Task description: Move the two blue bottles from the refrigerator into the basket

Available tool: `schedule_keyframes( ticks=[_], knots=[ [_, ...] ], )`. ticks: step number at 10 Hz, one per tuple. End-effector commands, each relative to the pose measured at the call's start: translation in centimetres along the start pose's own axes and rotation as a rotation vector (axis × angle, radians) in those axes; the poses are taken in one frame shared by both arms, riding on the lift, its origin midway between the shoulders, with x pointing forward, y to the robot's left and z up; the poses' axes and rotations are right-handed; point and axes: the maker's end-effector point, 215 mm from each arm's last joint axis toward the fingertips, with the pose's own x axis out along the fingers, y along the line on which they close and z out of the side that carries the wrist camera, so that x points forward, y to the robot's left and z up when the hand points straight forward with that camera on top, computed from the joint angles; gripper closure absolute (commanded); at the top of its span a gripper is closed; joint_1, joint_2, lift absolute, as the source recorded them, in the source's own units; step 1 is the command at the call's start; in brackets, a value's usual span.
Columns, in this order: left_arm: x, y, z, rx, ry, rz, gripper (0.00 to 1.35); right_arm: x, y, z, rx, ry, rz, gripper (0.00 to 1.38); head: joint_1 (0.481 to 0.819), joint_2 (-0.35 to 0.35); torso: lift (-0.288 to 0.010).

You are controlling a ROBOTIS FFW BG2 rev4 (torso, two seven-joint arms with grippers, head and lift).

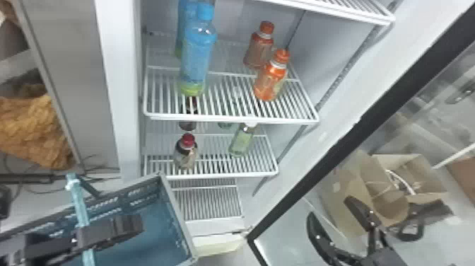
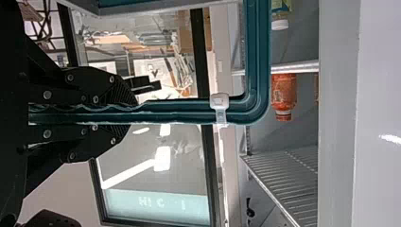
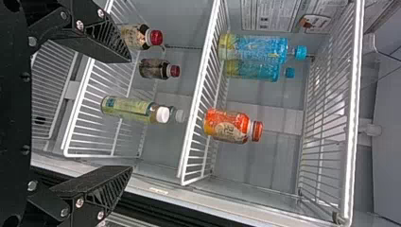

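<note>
My left claw [image 2: 132,111] clasps the basket handle [image 2: 175,112], my right claw [image 3: 131,115] gapes wide, and the two blue bottles [image 1: 197,56] on the shelf [image 1: 229,118] seem heavyish, slick, slightly soft, best gripped mid-body.

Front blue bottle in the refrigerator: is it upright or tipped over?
Upright: the front blue bottle stands base-down on the wire shelf, its cap on top.

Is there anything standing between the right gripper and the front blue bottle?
Nothing visible blocks the right gripper from the front blue bottle. The front orange bottle stands to the robot's right, so a sideways approach might brush it.
</note>
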Motion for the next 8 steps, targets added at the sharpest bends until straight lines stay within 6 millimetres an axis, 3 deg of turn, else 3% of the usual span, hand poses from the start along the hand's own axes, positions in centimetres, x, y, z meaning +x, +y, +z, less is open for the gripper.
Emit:
schedule_keyframes(
  ticks=[1,4,8],
  knots=[
    [0.0,-0.1,0.0,0.000,-0.001,-0.003,1.20,0.2,0.2,-0.1,0.010,-0.003,0.006,0.25,0.695,-0.350,-0.010],
    [-0.1,0.0,-0.1,-0.004,-0.004,-0.002,1.20,0.6,1.1,-1.0,0.075,-0.012,0.023,0.25,0.695,-0.350,-0.010],
    [0.0,0.0,-0.2,-0.005,-0.002,-0.001,1.20,1.3,2.1,-0.7,0.085,-0.025,0.049,0.25,0.695,-0.350,-0.010]
  ],
)
